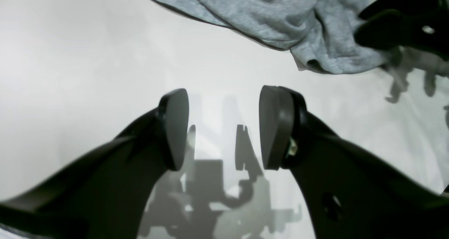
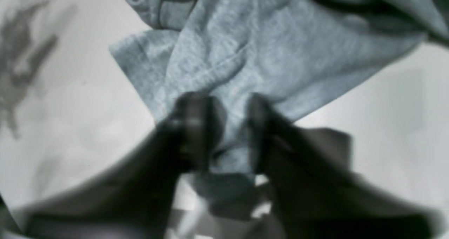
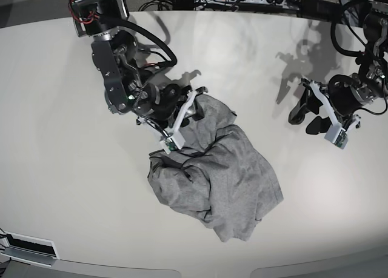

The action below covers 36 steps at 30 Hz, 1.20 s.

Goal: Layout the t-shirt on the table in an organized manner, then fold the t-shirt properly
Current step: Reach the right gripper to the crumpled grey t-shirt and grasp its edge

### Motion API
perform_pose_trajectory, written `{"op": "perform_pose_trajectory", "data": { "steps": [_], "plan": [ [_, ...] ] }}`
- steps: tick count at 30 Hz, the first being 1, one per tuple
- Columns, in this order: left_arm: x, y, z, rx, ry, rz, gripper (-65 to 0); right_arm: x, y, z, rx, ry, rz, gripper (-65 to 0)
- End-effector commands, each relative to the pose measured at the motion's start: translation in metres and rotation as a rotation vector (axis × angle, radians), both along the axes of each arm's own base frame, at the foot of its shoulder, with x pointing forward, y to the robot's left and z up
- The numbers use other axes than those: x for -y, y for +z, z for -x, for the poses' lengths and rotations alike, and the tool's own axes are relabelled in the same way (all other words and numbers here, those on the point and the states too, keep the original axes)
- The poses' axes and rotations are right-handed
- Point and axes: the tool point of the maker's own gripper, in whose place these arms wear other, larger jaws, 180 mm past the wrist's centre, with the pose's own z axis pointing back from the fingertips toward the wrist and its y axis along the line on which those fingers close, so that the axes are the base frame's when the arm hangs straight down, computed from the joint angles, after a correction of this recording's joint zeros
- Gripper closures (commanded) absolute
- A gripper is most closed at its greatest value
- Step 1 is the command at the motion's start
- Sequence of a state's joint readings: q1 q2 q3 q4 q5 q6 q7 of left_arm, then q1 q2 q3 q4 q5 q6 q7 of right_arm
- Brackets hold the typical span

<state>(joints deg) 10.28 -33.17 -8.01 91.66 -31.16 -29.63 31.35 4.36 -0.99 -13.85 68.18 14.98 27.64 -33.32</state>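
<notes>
The t-shirt (image 3: 215, 178) lies in a crumpled heap on the worktop (image 3: 54, 169), nowhere near laid out; no lettering or collar shows. Its long axis runs diagonally in the base view, from an upper edge by the right gripper (image 3: 193, 108) down to a lower lobe toward the near rim of the worktop.

The right gripper sits right at that upper edge. In its wrist view a bunch of grey cloth (image 2: 231, 140) fills the space between the two fingers (image 2: 193, 126), so it looks to be grasping the shirt there, though that frame is blurred and I cannot be sure the pinch is complete.

The left gripper (image 1: 224, 126) is well apart from the shirt, off to the side opposite the right arm, over bare worktop. Its pads (image 1: 175, 126) stand wide apart with nothing between them: released. From it, the nearest part of the shirt is a hemmed fold (image 1: 315, 61) ahead and slightly to one side.

So the right arm is the nearer one. Spreading the heap probably calls for the left gripper to travel across to the shirt's free side and take a second hold.
</notes>
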Motion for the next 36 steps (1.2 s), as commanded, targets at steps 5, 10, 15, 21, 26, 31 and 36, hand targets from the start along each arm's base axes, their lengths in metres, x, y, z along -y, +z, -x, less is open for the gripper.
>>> {"op": "perform_pose_trajectory", "data": {
  "steps": [5, 10, 15, 21, 26, 31, 36],
  "plan": [
    [-0.013, 0.019, -0.010, 0.048, -0.013, -0.023, -33.4, -0.002, 0.040, -0.015, 0.070, 0.110, 0.057, 0.0],
    [-0.023, 0.022, -0.011, 0.048, -0.021, -0.058, -33.4, 0.017, 0.125, -0.019, 0.332, 0.082, 0.107, 0.0],
    [-0.025, 0.022, -0.011, 0.047, -0.023, -0.065, -33.4, 0.041, 0.185, 0.016, 0.531, 0.081, 0.156, 0.0],
    [-0.025, 0.022, -0.011, 0.047, -0.023, -0.065, -33.4, 0.076, 0.211, 0.050, 0.583, -0.020, 0.237, 0.0],
    [-0.024, 0.023, -0.011, 0.042, -0.021, -0.052, -33.4, 0.047, 0.200, 0.094, 0.470, 0.103, 0.037, 0.0],
    [-0.017, 0.023, -0.006, 0.018, -0.038, -0.014, -33.4, 0.013, 0.212, 0.124, 0.430, 0.202, -0.155, 0.0],
    [-0.006, 0.025, 0.002, -0.002, -0.109, 0.026, -33.4, -0.007, 0.222, 0.128, 0.485, 0.241, -0.209, 0.0]
  ]
}}
